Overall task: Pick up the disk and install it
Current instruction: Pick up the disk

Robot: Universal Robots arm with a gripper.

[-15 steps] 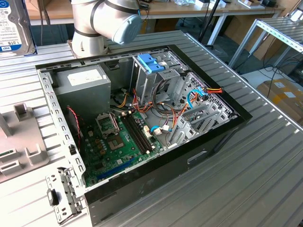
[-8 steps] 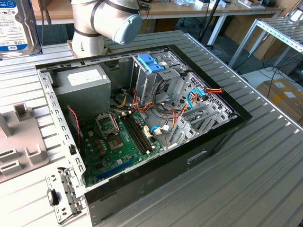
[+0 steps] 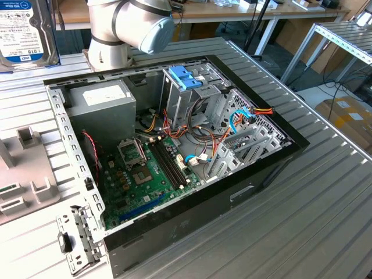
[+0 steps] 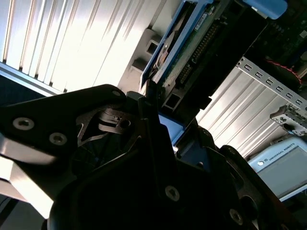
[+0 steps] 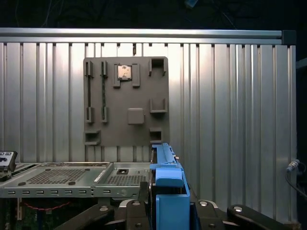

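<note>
The disk point(image 3: 23, 29), a silver hard drive with a white label and a blue band, hangs upright in the air at the exterior view's top left, above the table beside the open computer case point(image 3: 244, 186). In the second wrist view I see the disk point(image 4: 192, 52) edge-on, circuit board and blue side rail showing. My gripper point(image 4: 160, 115) has its dark fingers closed on the near end. In the first wrist view the blue rail point(image 5: 168, 187) sits between the fingers of my gripper point(image 5: 170, 203).
Inside the case are a drive cage with light-blue tabs point(image 3: 186, 78), a grey power-supply box point(image 3: 102, 102), a green motherboard point(image 3: 145, 174) and loose cables. A grey fixture plate point(image 5: 125, 103) lies on the ribbed table beside the case. A metal bracket point(image 3: 75, 238) lies near the case's front corner.
</note>
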